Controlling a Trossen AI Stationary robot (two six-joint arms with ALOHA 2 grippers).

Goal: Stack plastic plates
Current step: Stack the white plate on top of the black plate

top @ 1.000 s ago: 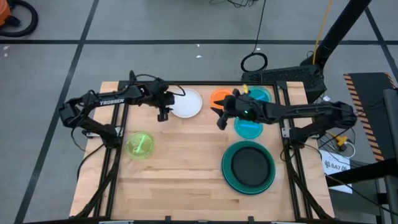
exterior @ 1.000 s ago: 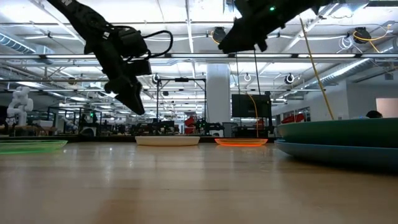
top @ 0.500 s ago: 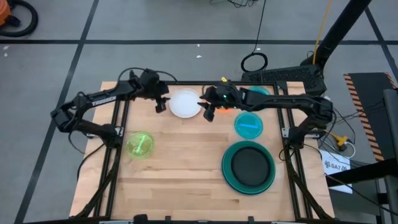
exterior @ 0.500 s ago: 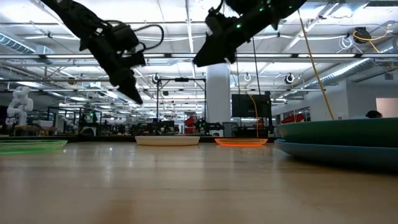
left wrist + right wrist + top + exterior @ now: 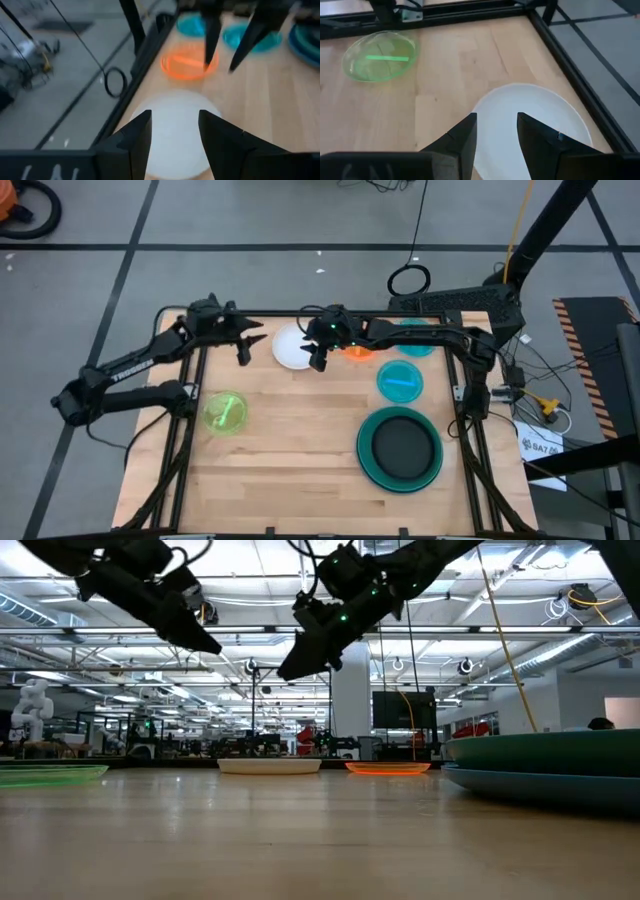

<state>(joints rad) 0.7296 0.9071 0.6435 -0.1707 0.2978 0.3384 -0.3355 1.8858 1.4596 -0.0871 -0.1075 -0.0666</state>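
Swung across from beside the orange plate (image 5: 357,350) to hang above the white plate (image 5: 296,348) at the table's (image 5: 290,460) far edge, right gripper (image 5: 318,358) narrowly parted, closer than left gripper (image 5: 243,350), likewise parted, off its other rim.

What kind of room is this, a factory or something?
Probably a robotics lab or workshop: a big open hall with ceiling lights and metal frames, more benches behind, a white humanoid robot, and cables on the tape-lined floor.
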